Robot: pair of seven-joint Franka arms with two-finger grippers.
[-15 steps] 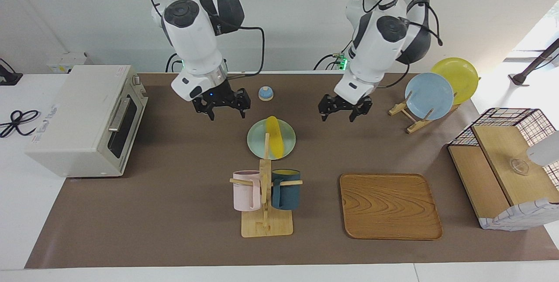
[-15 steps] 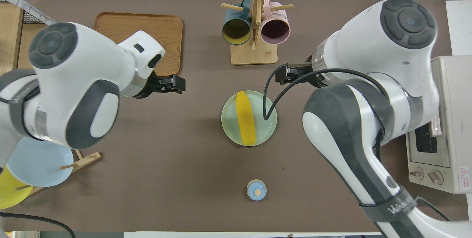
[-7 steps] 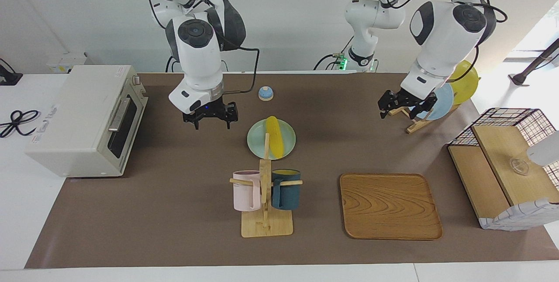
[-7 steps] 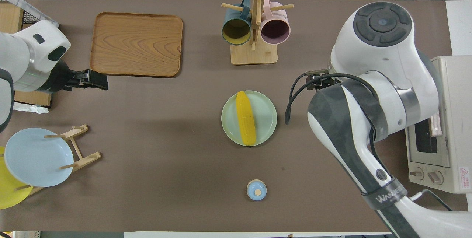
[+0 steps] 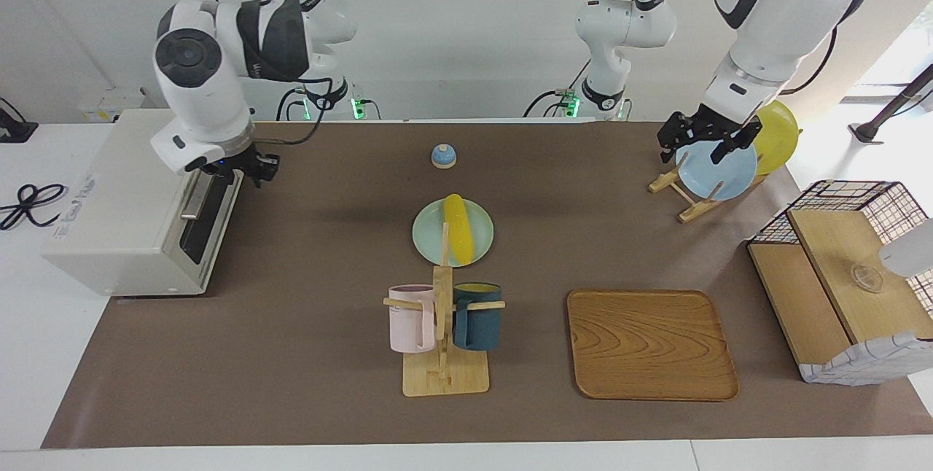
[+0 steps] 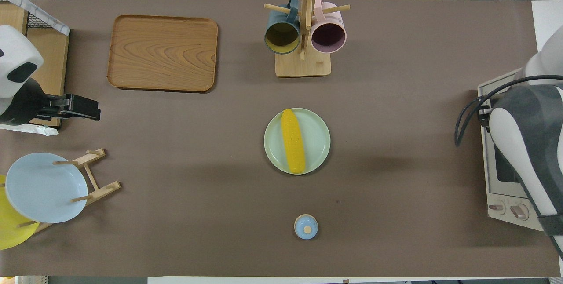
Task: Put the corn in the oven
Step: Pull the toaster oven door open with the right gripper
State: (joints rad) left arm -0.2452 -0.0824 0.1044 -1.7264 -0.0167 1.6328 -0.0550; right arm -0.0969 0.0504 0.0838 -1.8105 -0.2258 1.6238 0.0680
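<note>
The yellow corn (image 5: 458,236) lies on a light green plate (image 5: 426,229) at the middle of the table; it also shows in the overhead view (image 6: 293,147). The off-white oven (image 5: 124,201) stands at the right arm's end with its dark glass door shut; it also shows in the overhead view (image 6: 506,187). My right gripper (image 5: 235,173) is closing at the top of the oven door, by the bar handle (image 5: 197,195). My left gripper (image 5: 701,144) is open and empty high beside the blue plate (image 5: 718,165) on its rack.
A wooden mug rack (image 5: 443,340) with a pink and a dark blue mug stands farther from the robots than the corn. A wooden tray (image 5: 651,343), a small blue bell (image 5: 443,156), a yellow plate (image 5: 773,128) and a wire-and-wood basket box (image 5: 845,274) are also on the table.
My right gripper has swung from beside the corn plate over to the oven door. My left gripper has drawn back toward its end, beside the plate rack. The corn has not moved.
</note>
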